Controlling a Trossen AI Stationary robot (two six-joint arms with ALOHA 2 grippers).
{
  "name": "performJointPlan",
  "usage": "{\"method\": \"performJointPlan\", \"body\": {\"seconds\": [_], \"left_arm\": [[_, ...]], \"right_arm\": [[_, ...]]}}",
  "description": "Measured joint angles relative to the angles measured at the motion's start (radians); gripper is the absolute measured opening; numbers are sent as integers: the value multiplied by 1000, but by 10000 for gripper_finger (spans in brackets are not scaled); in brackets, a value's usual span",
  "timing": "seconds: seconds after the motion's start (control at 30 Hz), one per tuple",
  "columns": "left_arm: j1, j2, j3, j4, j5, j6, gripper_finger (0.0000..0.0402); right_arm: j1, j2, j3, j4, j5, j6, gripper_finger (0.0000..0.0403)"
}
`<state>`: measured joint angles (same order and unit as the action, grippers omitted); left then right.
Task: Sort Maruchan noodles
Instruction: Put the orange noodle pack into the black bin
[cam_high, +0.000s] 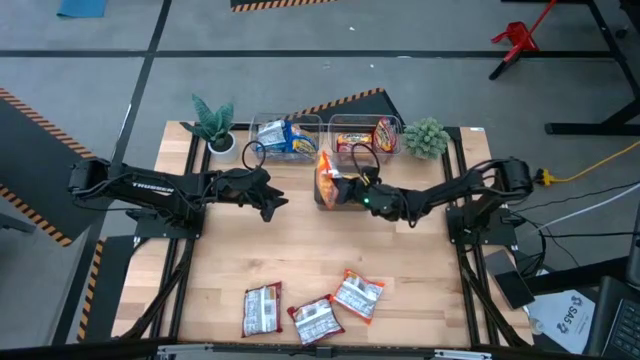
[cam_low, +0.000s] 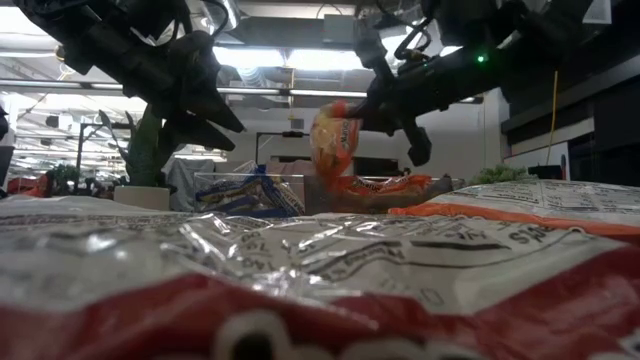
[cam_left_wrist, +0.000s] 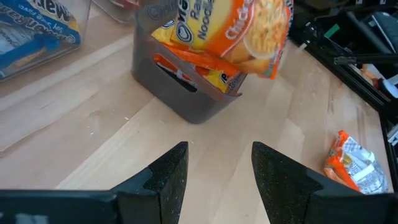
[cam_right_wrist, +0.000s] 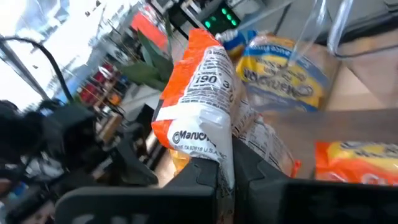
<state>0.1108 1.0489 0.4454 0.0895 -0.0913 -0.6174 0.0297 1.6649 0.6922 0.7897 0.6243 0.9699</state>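
Observation:
My right gripper (cam_high: 345, 188) is shut on an orange Maruchan noodle packet (cam_high: 325, 172), held above the left end of the dark grey tray (cam_high: 338, 204); the packet also shows in the low view (cam_low: 335, 140). More orange packets lie in that tray (cam_left_wrist: 186, 93). My left gripper (cam_high: 275, 200) hovers open just left of the tray, touching nothing (cam_left_wrist: 217, 180). Blue-white packets (cam_high: 285, 137) fill one clear bin and red-orange ones (cam_high: 368, 135) another. Two red-white packets (cam_high: 315, 318) and one orange-white one lie flat near the table's near edge. My right gripper pinches the orange packet between its two fingers at its white crimped end (cam_right_wrist: 208, 140). The fingers reach in from the table's right. The packet is lifted clear and stands tilted over the dark grey tray, its free end (cam_low: 333, 110) up.
Two small potted plants (cam_high: 212, 125) (cam_high: 425, 137) flank the clear bins at the far edge. Bare wood lies in the middle of the table between the tray and the near packets. One near packet (cam_low: 320, 280) fills the low view's foreground.

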Motion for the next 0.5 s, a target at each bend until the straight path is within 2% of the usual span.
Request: {"method": "performJointPlan", "body": {"seconds": [0.2, 0.5], "left_arm": [[0, 0, 0, 0, -18, 0, 172], [0, 0, 0, 0, -41, -1, 172]], "right_arm": [[-14, 8, 0, -9, 58, -11, 0], [-25, 9, 0, -61, 72, -35, 0]]}}
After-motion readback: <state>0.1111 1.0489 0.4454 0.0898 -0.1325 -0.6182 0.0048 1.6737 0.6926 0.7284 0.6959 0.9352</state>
